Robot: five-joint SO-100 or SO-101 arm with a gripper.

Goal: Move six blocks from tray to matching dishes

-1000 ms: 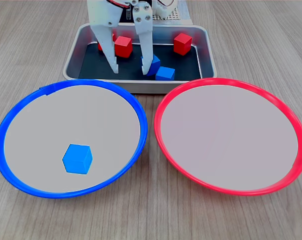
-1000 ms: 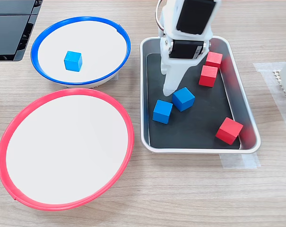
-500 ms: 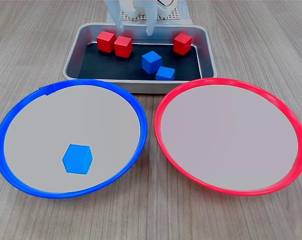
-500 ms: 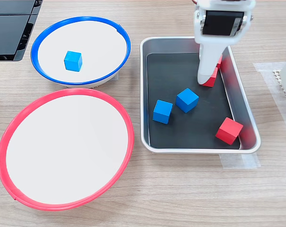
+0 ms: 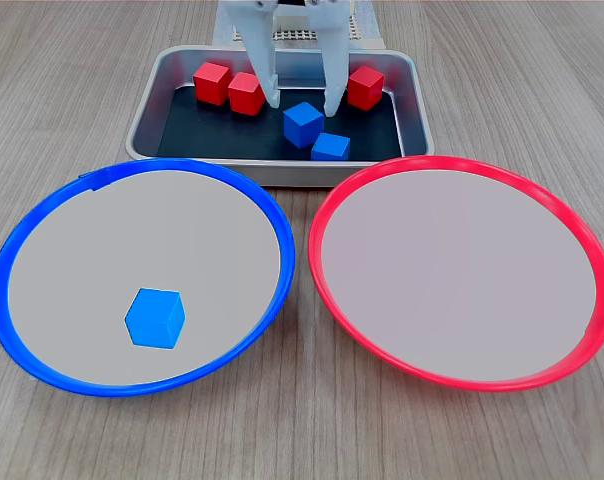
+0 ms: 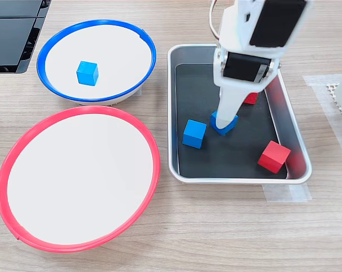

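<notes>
Overhead, white gripper [image 5: 300, 100] inside the silver tray [image 5: 412, 95] — jaws spread wide, tips either side of a blue cube [image 5: 302, 124] and just behind it in the first exterior view, nothing held. Second blue cube [image 5: 330, 147] just beside it, toward the tray's near wall. Two red cubes [image 5: 229, 87] side by side at the first exterior view's left of the gripper, a third red cube [image 5: 365, 87] at its right. Third blue cube [image 5: 155, 317] resting in the blue-rimmed dish [image 5: 42, 365]; red-rimmed dish [image 5: 572, 365] beside it holding no cubes. Both dishes and tray on a wood-grain desk [image 5: 542, 110]. Seen in the second exterior view, gripper's finger [image 6: 230, 105] over the straddled blue cube's top — contact not clear.
</notes>
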